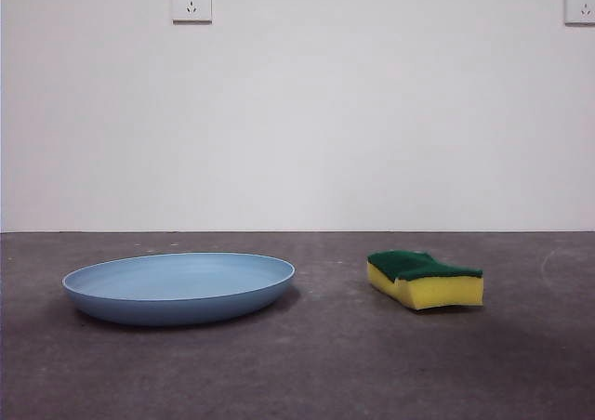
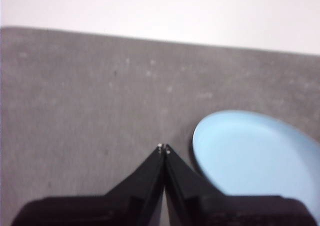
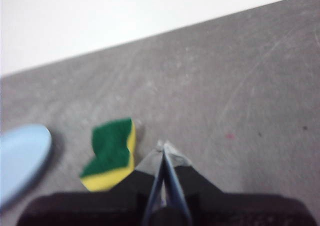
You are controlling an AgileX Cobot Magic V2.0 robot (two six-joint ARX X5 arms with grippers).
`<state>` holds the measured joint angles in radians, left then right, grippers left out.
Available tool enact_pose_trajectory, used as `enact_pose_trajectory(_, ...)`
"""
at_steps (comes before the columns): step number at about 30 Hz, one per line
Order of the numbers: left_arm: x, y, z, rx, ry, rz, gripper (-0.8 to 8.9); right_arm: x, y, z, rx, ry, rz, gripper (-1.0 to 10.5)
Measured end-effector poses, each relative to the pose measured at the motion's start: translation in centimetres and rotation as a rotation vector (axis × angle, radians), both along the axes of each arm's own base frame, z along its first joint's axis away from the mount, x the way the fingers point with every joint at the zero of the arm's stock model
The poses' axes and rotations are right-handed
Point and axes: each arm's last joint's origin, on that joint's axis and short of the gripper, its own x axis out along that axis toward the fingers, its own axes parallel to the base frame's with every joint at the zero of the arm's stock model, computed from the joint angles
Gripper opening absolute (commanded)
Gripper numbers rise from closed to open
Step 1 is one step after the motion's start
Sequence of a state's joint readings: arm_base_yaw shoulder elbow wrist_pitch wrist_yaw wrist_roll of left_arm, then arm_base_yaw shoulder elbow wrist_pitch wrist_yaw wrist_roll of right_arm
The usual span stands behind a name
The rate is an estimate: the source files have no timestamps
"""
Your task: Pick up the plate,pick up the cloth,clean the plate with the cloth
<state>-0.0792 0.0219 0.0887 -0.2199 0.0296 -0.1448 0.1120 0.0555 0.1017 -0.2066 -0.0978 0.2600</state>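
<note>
Left hand (image 2: pixel 163 149): jaws closed tip to tip, holding nothing; it hangs above the bench (image 2: pixel 85 96), just beside the plate (image 2: pixel 250 156) rim.
Right hand (image 3: pixel 164 147): jaws pressed together, holding nothing; it hangs above the bench just beside the sponge (image 3: pixel 111 153).
Plate position: flat on the bench, right way up, well apart from the sponge; it lies to one side in the front view, the sponge to the other.
Plate contents: none visible; the bowl shows clean, unmarked blue.
Plate handling: judged light and stiff, plastic-looking, with a smooth surface likely to slip between the jaws. The wall is shallow and flares outward.
Plate grip point: the rim is the only part that offers a hold. Judged best taken at the rim nearest the left hand, one jaw inside the bowl and one under the lip.
Sponge position: flat on the bench, green scouring layer up, yellow foam below.
Sponge handling: judged very light, soft and compressible; the foam will yield under the jaws, and the rough green face should resist slipping.
Sponge grip point: across the narrow waist of the wavy sides, leaving one broad face free for wiping.
Task status: neither item is lifted yet.
</note>
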Motion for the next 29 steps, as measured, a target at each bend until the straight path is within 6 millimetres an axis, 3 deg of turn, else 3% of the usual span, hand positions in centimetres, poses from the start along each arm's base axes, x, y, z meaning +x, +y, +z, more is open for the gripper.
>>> enact_pose_trajectory(9, -0.3, 0.0, 5.7, -0.03, 0.031, 0.0, -0.06, 0.1, 0.0, 7.5, 0.045, -0.017, -0.006, -0.1)
enact_pose_trajectory(14, 1.0, -0.2, 9.4, -0.033, 0.1, -0.03, -0.06, 1.1, 0.1, 11.6, 0.023, 0.017, 0.004, -0.1)
enact_pose_trajectory(18, 2.6, -0.5, 12.3, -0.037, 0.198, -0.105, -0.06, 2.5, 0.3, 13.7, -0.015, 0.111, 0.008, 0.0)
enact_pose_trajectory(23, 5.5, -1.0, 14.9, -0.022, 0.321, -0.202, -0.04, 4.7, 0.6, 15.3, -0.096, 0.266, 0.036, 0.0)
enact_pose_trajectory(29, 8.2, -1.3, 16.2, -0.015, 0.407, -0.214, 0.01, 7.6, 1.3, 15.3, -0.126, 0.453, 0.21, 0.2)
